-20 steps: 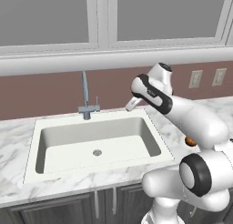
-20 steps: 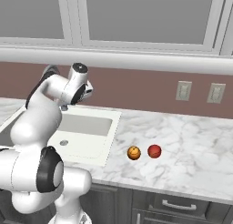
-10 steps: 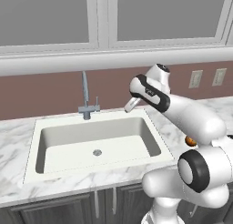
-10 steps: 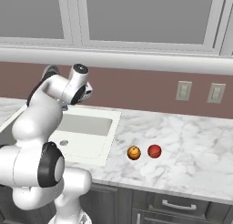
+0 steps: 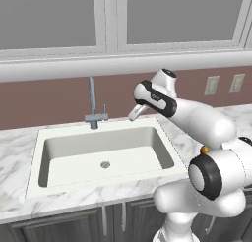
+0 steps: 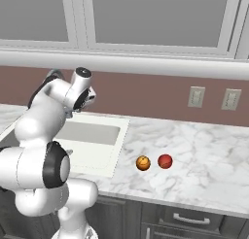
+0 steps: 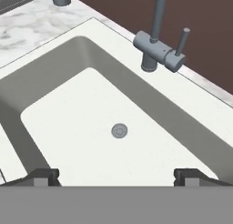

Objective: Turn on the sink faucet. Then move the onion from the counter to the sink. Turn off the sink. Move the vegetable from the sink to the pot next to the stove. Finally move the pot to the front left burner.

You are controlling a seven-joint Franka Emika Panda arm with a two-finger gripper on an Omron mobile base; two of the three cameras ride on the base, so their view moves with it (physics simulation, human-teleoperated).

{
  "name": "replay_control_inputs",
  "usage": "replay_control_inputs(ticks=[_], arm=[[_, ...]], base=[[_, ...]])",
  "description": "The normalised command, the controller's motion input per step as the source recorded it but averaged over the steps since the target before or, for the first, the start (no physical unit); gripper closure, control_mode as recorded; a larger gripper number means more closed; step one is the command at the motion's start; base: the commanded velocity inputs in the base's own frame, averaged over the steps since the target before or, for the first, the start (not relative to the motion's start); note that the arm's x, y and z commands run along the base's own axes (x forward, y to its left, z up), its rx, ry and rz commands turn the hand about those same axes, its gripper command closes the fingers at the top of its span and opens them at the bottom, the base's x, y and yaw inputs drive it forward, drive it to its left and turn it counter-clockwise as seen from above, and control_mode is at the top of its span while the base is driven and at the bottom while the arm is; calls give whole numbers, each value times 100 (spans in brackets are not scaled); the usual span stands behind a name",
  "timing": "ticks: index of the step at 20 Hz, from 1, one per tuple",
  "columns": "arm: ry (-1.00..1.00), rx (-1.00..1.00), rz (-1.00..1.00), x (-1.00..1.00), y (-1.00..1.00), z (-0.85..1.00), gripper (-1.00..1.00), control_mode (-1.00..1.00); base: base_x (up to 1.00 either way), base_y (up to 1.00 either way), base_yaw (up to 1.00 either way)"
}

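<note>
Sink faucet (image 5: 92,101): upright at the back rim of the sink (image 5: 59,140), small lever on its right side; no water seen running.
Gripper (image 7: 117,174): jaws spread wide, holding nothing, poised above the right part of the basin, apart from the faucet.
Step in hand: likely reaching for the lever; approach it from the side, tips straddling it, then push gently.
Onion (image 6: 165,161): on the surface (image 6: 204,155), just beside an orange ball (image 6: 143,162).
Writing: none readable.
</note>
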Motion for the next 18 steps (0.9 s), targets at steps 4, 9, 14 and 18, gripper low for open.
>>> replay_control_inputs(ticks=[4, 9, 14, 18], arm=[[2, 0, 0, 27, 13, 0, -100, -100], [0, 5, 0, 28, 7, 0, -100, -100], [0, 8, 1, 20, 4, 0, -100, -100], [0, 8, 2, 8, 0, 0, -100, -100]], base=[[0, 0, 0], [0, 0, 0], [0, 0, 0], [0, 0, 0]])
